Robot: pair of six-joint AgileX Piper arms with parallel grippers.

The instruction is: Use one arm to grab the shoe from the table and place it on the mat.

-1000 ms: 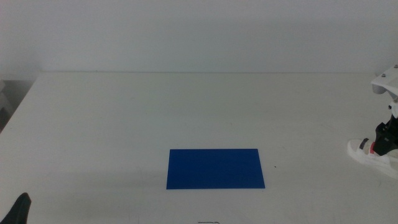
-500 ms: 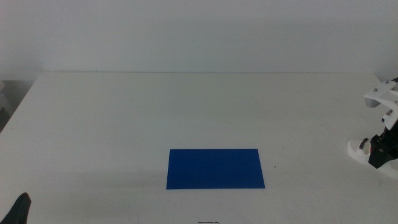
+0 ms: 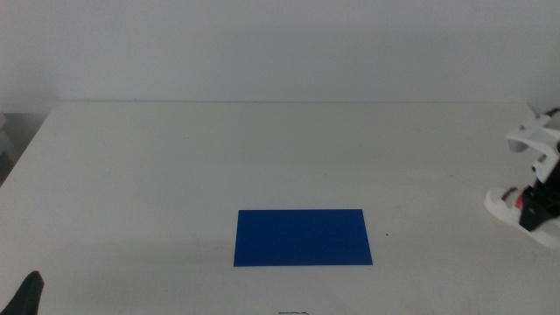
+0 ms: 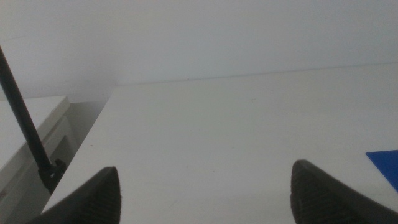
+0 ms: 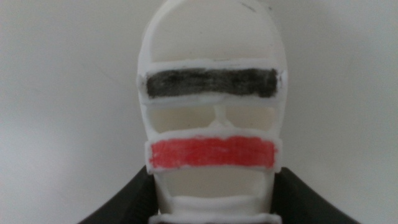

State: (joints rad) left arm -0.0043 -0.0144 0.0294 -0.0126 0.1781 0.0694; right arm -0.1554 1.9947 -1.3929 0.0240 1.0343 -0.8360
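Straddling the shoe (image 5: 212,118) at the table's (image 3: 175,166) right edge, the right gripper (image 5: 214,199) is seen with jaws against its sides, apparently closed on it. A lift is called for next, then carriage leftward over open tabletop to the mat (image 3: 303,236). The left gripper (image 4: 205,193) is held open, waiting.

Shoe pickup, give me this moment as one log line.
right gripper: astride shoe, far right of table | mat: bare | left gripper: open, waiting
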